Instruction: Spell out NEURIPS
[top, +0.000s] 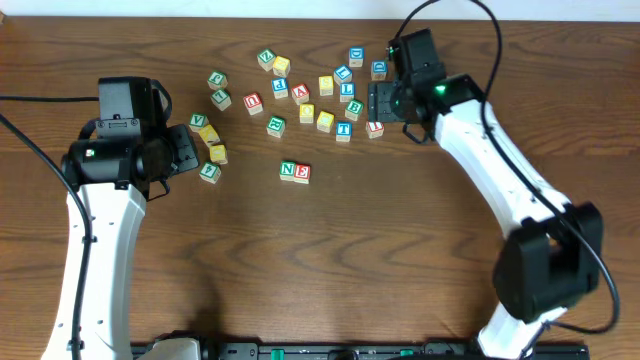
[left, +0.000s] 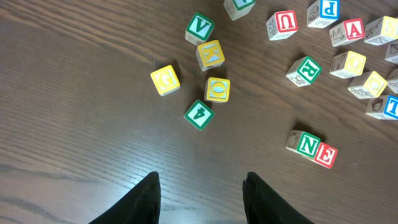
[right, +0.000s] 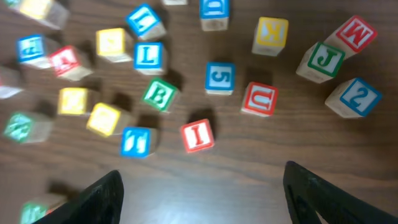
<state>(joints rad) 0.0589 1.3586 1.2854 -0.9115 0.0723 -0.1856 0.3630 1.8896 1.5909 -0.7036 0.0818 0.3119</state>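
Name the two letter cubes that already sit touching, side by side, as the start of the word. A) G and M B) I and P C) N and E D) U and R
C: the green N cube and the red E cube sit touching side by side, on their own.

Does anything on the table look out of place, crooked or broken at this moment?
Nothing stands out. The N cube and the E cube sit side by side, touching, apart from the rest. The loose cubes lie turned every way, as scattered pieces would; none looks broken.
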